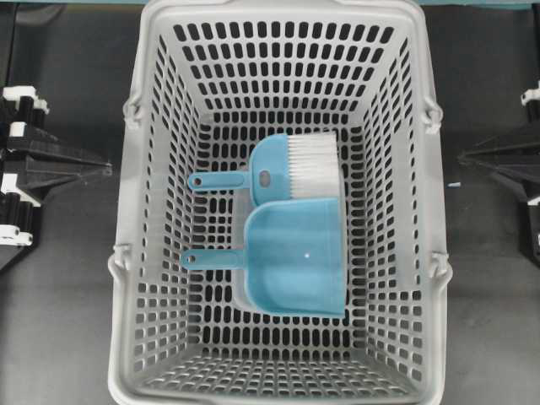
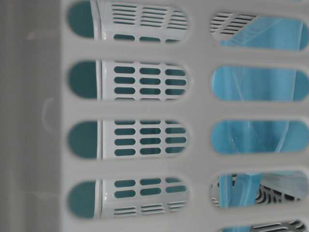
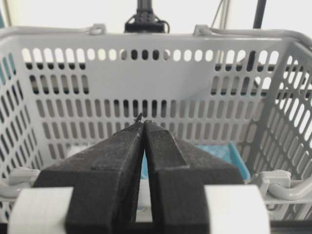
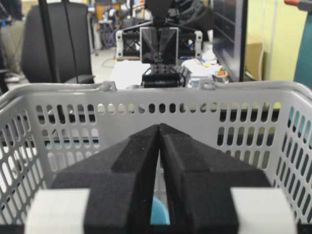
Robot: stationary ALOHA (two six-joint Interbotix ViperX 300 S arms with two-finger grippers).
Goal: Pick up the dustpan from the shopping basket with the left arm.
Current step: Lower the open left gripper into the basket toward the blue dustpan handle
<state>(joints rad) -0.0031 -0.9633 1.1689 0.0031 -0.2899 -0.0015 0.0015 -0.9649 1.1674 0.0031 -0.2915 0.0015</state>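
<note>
1. The dustpan (image 1: pixel 295 257) is lying on a pale see-through container in the shopping basket (image 1: pixel 135 211), its handle pointing left.
2. A hand brush (image 1: pixel 291 164) is lying just behind it, touching its rim.
3. The left gripper (image 1: pixel 101 170) is waiting outside the basket, clenched and empty.
4. The right gripper (image 1: pixel 466 157) is sitting clenched opposite, also empty.

dustpan (image 3: pixel 229 155) mostly behind left fingers (image 3: pixel 117 161)
</note>
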